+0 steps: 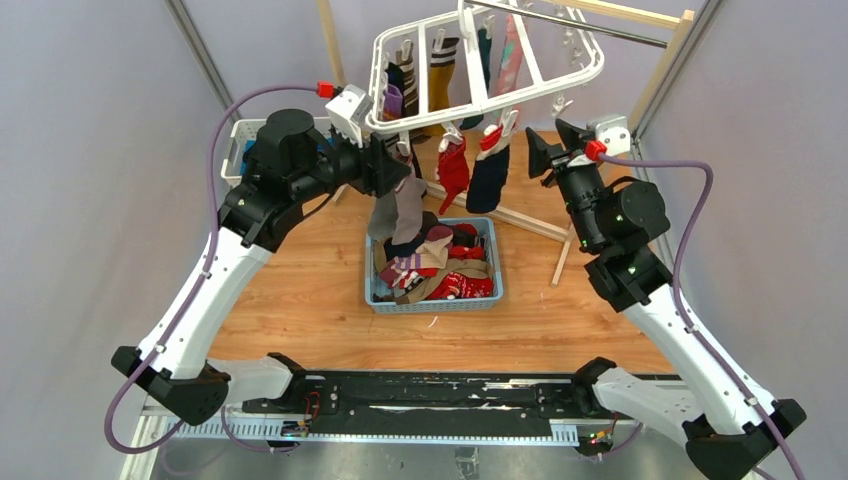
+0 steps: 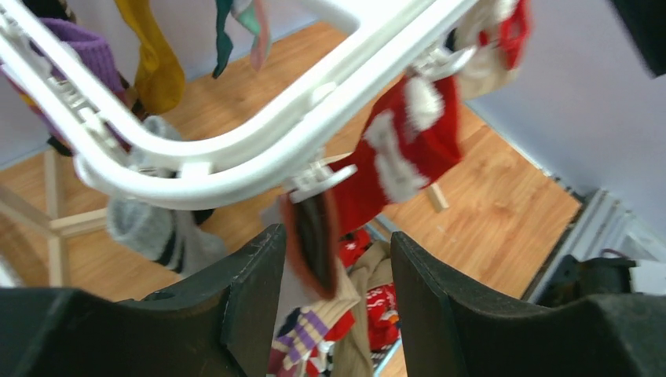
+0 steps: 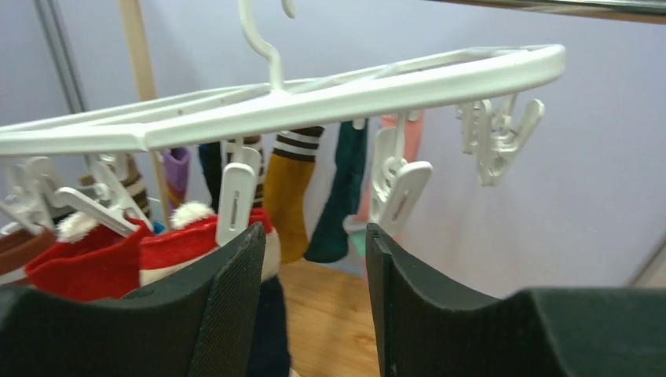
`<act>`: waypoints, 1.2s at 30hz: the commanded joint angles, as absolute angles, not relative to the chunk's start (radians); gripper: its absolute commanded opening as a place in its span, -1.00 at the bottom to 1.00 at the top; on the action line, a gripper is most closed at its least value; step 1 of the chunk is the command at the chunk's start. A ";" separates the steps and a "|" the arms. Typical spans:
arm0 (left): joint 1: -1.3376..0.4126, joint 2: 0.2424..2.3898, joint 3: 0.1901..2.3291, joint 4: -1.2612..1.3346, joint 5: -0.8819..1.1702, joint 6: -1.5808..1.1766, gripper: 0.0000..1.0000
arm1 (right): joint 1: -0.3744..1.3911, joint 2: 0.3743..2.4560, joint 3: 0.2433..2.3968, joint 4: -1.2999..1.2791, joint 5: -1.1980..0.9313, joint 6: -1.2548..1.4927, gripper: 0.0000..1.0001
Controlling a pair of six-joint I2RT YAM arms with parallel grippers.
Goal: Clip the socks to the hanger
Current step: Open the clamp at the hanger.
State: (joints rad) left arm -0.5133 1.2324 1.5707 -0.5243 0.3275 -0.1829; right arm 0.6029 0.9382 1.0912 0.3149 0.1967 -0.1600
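Note:
The white hanger (image 1: 480,75) hangs from the rail at the back, tilted, with several socks clipped to it, among them a red sock (image 1: 452,165) and a navy sock (image 1: 488,178). My left gripper (image 1: 397,165) is open under the hanger's near left corner (image 2: 236,149). A brown-cuffed grey sock (image 2: 314,243) hangs from a clip (image 2: 318,179) between its fingers, close to the left one. My right gripper (image 1: 540,155) is open and empty just right of the navy sock, below the hanger's rim (image 3: 353,86) and an empty clip (image 3: 397,192).
A blue basket (image 1: 435,306) full of loose socks sits on the wooden table below the hanger. A white lattice basket (image 1: 238,150) stands at the back left behind the left arm. The wooden rack with its metal rail (image 1: 590,28) spans the back.

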 commanded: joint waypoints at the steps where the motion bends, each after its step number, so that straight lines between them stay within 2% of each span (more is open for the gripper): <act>1: -0.509 1.249 1.525 -0.499 0.231 -0.066 0.11 | 0.493 0.930 1.125 0.268 0.105 -0.177 -0.04; 6: -0.504 1.313 1.560 -0.488 0.041 -0.003 0.06 | 0.384 0.895 1.096 0.259 -0.032 -0.100 0.00; 11: -0.484 1.298 1.553 -0.427 0.003 -0.001 0.06 | 0.306 0.927 1.128 0.235 -0.134 -0.058 0.13; 16: -0.479 1.286 1.539 -0.422 -0.051 0.035 0.05 | 0.232 0.964 1.131 0.261 -0.207 -0.007 0.16; 26: -0.477 1.279 1.539 -0.419 -0.049 0.031 0.05 | 0.227 0.963 1.045 0.469 -0.231 0.027 0.11; 31: -0.477 1.280 1.539 -0.421 -0.051 0.027 0.05 | 0.227 0.977 1.051 0.487 -0.171 0.027 0.09; 36: -0.476 1.279 1.540 -0.422 -0.051 0.027 0.05 | 0.227 1.012 1.078 0.495 -0.204 0.044 0.02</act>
State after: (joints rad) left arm -0.4831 1.2984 1.5352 -0.4465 -0.0383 0.0193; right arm 0.2417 0.9855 1.0527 0.4503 -0.1921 0.0120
